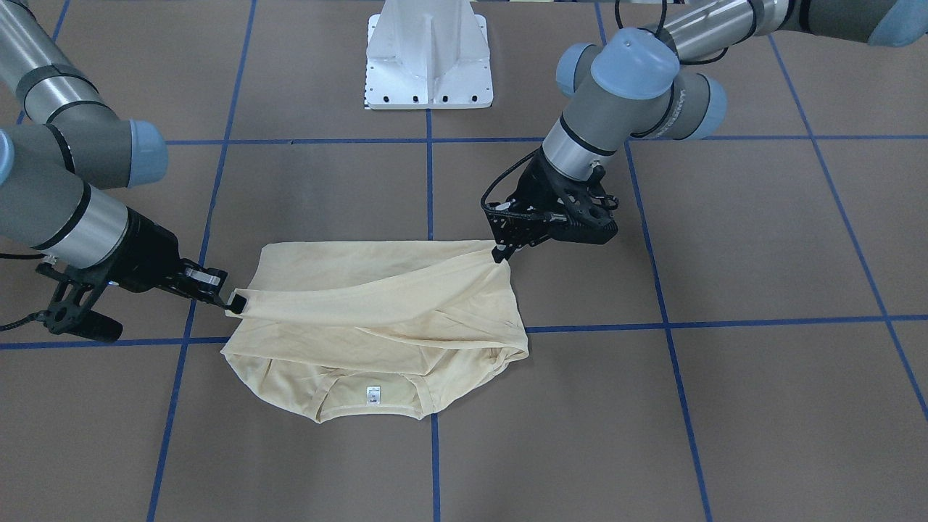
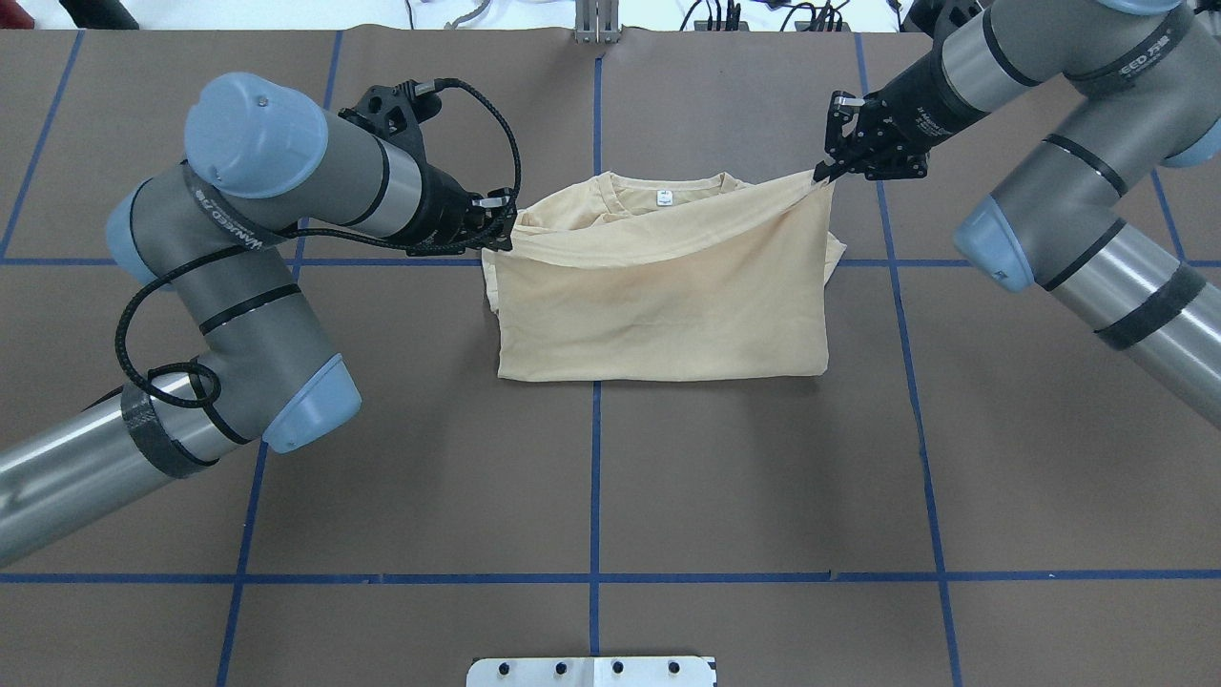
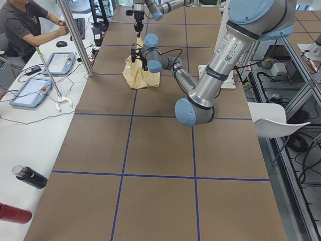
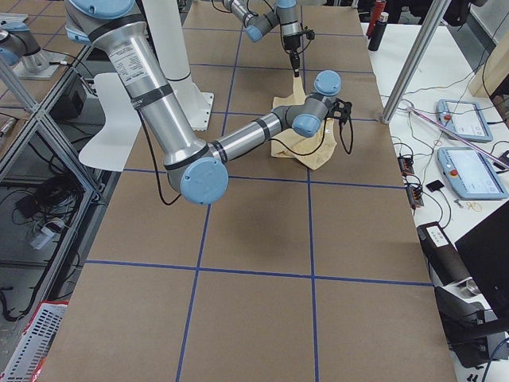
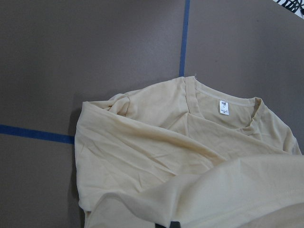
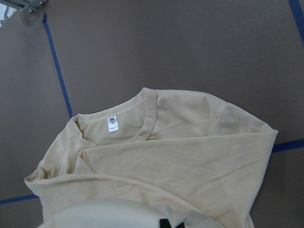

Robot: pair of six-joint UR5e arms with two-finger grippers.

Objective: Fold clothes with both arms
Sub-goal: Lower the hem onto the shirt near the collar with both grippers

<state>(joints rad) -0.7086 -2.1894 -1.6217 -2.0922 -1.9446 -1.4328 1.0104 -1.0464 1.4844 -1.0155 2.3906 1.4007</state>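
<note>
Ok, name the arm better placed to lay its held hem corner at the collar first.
Right, probably. The right end effector holds its T-shirt corner closer to the collar; the left end effector pinches its corner short of it.

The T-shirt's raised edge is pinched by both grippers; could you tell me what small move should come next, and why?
Probably the held edge should be carried toward the collar and lowered flat. The left gripper and right gripper each pinch a corner of the T-shirt, the edge stretches between them above the lower layer, and the collar with its white label lies uncovered.
</note>
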